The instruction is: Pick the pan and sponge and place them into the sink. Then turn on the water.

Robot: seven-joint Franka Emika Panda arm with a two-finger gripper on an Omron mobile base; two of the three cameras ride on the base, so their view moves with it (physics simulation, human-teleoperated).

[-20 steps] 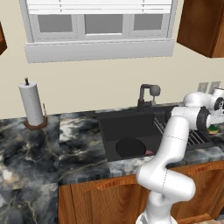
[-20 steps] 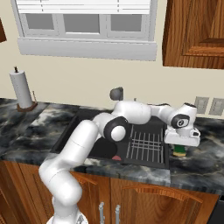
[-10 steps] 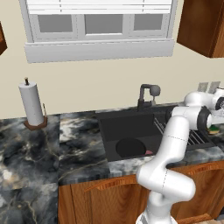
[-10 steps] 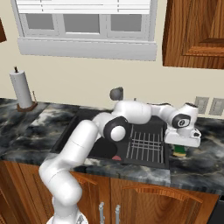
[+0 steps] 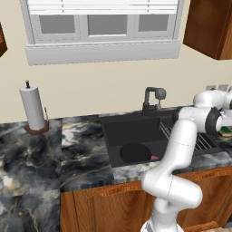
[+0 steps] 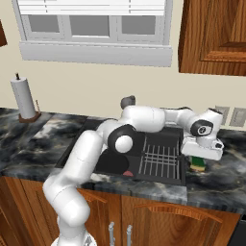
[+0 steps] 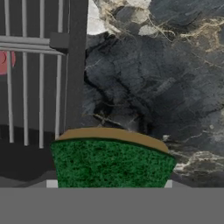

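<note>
The sponge [image 7: 111,162], green on top with a yellow layer, lies on the marble counter just right of the sink [image 6: 108,163]. My gripper [image 6: 197,162] stands over it, its jaws closed against the sponge's two sides, and the sponge fills the gap between them in the hand view [image 7: 110,183]. From the left base view the sponge [image 5: 225,132] peeks out behind the hand. The round black pan [image 5: 133,153] lies flat in the sink basin [image 5: 118,131], beside a small red mark [image 5: 154,157]. No water runs from the faucet [image 5: 152,99].
A ribbed black drying rack [image 6: 161,156] fills the sink's right part, right next to the sponge. A paper towel roll [image 5: 32,108] stands at the back left of the counter. Wooden cabinets hang above at the right.
</note>
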